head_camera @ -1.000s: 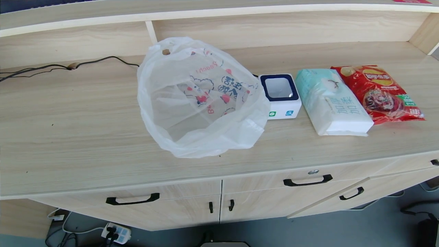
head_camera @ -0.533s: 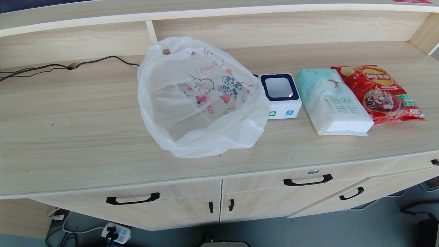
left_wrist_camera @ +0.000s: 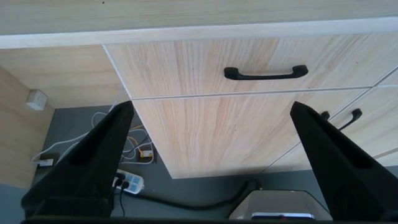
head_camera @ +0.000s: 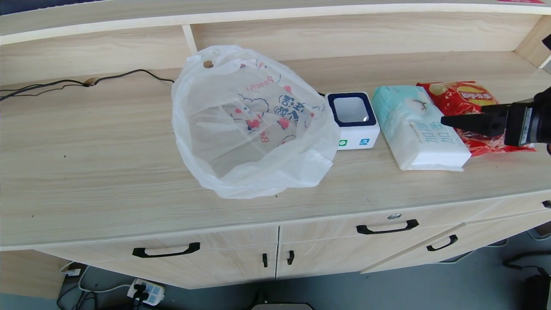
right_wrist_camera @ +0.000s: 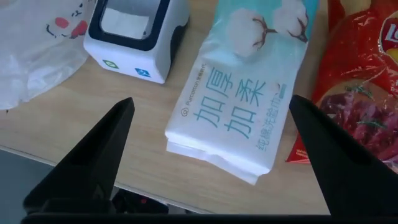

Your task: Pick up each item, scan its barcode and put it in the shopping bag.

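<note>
Tissue pack (head_camera: 419, 127) (right_wrist_camera: 239, 106) lies flat on the counter (head_camera: 107, 172), right of centre, long side running near-to-far. It sits just right of the barcode scanner (head_camera: 352, 119) and touches or slightly overlaps the red chips bag (head_camera: 467, 99) on its right. The scanner window faces up. The white shopping bag (head_camera: 249, 125) stands open just left of the scanner, its wall pressing against the scanner's side.

Change: the right gripper (head_camera: 447, 121) has come in from the right edge of the head view; half a second ago it was not in the picture. It now hangs above the chips bag, tips pointing left toward the tissue pack. In the right wrist view the right gripper (right_wrist_camera: 211, 102) is spread wide, empty, with the tissue pack between the two fingers and below them; no contact yet. The items, scanner and shopping bag have not moved.

Meaning: the task looks to be at the very start, with both items still on the counter and nothing picked. The tissue pack is the likely first pick. The gripper needs to drop and close across the pack's short width.

Left gripper (left_wrist_camera: 212, 106) is low, in front of the cabinet, fingers wide apart, empty, facing a drawer handle (left_wrist_camera: 266, 73). A black cable (head_camera: 86, 82) lies far left on the counter.
</note>
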Robot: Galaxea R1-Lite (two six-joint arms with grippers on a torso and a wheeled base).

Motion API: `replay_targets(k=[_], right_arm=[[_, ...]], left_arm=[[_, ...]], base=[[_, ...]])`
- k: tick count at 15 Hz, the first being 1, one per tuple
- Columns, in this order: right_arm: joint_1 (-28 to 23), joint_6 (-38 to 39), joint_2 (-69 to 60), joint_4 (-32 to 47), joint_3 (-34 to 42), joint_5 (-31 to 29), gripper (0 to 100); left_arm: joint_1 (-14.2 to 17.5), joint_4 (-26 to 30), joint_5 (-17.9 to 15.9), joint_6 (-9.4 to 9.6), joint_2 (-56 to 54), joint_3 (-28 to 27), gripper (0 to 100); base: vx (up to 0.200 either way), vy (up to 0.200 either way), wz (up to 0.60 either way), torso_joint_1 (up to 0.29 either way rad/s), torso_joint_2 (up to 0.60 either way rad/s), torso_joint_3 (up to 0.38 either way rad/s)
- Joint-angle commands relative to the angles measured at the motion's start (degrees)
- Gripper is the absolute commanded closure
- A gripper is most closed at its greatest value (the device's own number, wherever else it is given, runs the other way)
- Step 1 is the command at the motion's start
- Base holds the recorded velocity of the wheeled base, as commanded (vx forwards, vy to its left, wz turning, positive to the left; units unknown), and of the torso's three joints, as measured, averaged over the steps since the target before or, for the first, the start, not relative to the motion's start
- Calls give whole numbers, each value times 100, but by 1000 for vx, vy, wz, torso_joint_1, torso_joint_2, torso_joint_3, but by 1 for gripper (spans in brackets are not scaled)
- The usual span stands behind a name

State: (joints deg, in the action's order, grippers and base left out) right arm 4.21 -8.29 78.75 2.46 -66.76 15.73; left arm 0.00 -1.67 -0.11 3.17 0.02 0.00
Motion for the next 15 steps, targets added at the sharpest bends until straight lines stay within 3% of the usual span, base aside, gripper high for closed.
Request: replay_targets(k=[1, 3, 7, 15], right_arm=[[-25, -85, 773, 694, -813, 9, 0], [-104, -111, 958, 1371, -1270, 1, 0], [-377, -533, 1450, 1424, -1542, 106, 0], [-218, -542, 1758, 1432, -1955, 71, 0]], left_arm=[[0, 0, 2, -1, -2, 0, 0], [0, 0, -7, -1, -2, 0, 0], [0, 0, 2, -1, -2, 0, 0], [0, 0, 2, 35, -2, 0, 0]], base=[[0, 0, 0, 0, 0, 0], [0, 0, 0, 0, 0, 0], [0, 0, 0, 0, 0, 0], [0, 0, 0, 0, 0, 0]])
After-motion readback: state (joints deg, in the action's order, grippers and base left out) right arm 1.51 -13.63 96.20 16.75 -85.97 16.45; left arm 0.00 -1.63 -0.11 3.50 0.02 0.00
